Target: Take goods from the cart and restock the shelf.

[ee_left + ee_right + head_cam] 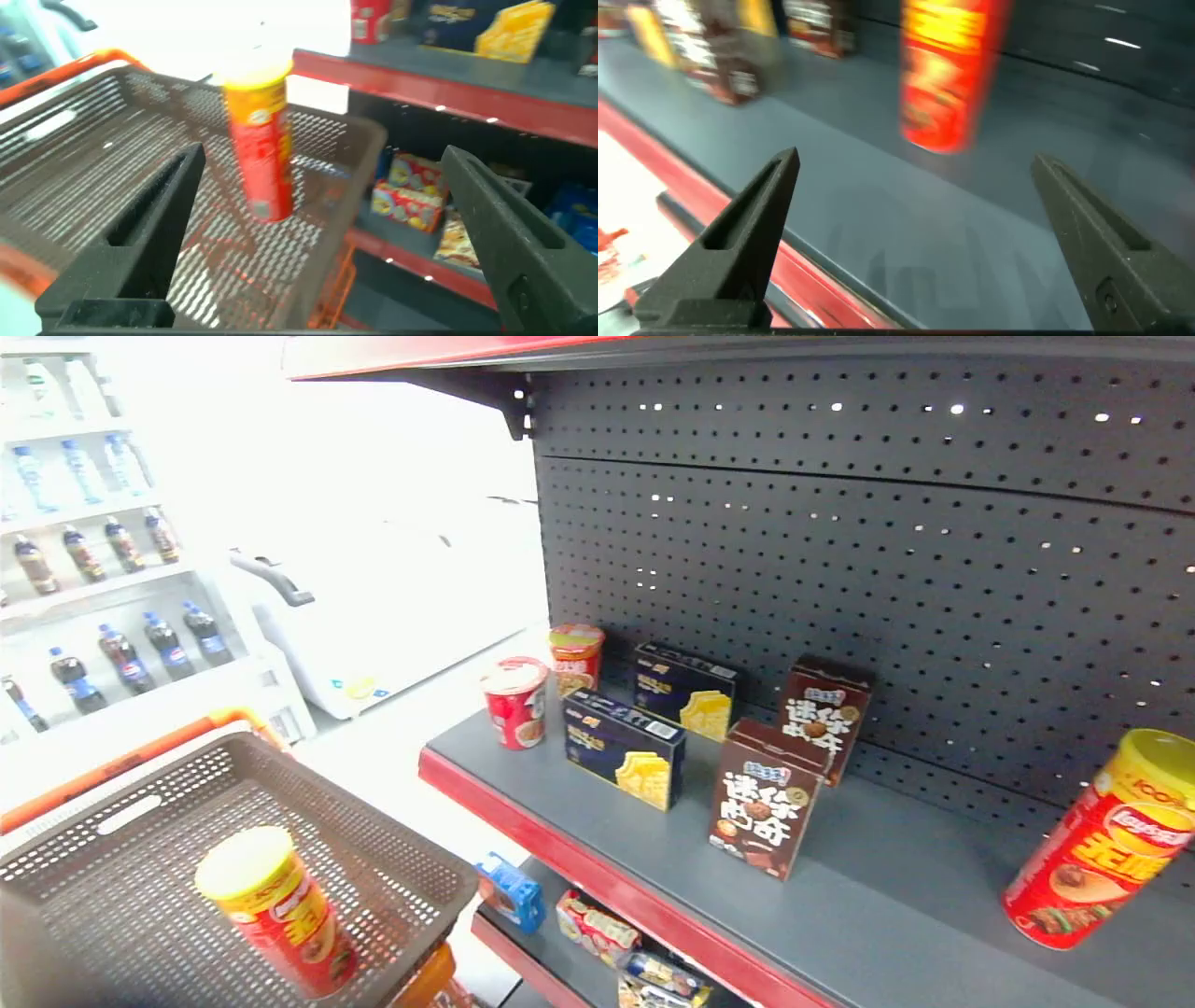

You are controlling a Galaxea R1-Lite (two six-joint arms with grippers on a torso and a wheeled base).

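Observation:
A red chip can with a yellow lid [280,907] stands upright in the brown mesh cart basket [392,845]. In the left wrist view the same can [260,140] stands beyond my open left gripper [327,224], whose fingers hang above the basket [75,177] with nothing between them. A second red chip can [1106,840] stands on the grey shelf [859,905] at its right end. In the right wrist view this can [948,79] stands ahead of my open right gripper [920,233], which hovers near the shelf's red front edge [738,224].
Two cup snacks [516,702], two dark blue boxes [624,749] and two brown boxes [766,798] stand on the shelf's left half, against a black pegboard back [887,569]. A lower shelf holds packets [597,926]. A drinks cooler [93,569] stands far left.

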